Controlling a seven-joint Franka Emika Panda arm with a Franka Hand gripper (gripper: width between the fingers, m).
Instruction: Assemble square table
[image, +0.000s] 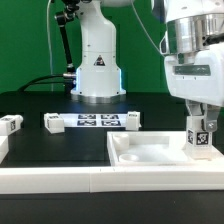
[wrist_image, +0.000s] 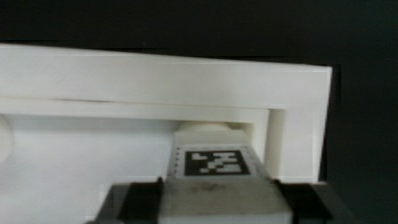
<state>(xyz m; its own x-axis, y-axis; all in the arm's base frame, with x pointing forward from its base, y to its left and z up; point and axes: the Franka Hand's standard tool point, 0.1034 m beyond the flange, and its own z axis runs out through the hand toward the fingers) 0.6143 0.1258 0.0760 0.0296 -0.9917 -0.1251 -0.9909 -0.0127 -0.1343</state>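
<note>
The pincer (image: 200, 122) pinches one leg (image: 201, 139) by its two side faces and holds it upright, tag outward, presumably so that its lower end seats squarely. The leg stands in the recessed corner of the tabletop (image: 150, 152) toward the exterior view's right, just beside the raised rim (wrist_image: 299, 110), which appears to be its mounting position. The tabletop lies recess-up near the front edge of the worktop (image: 40, 150), and spare legs lie further back, well apart.
</note>
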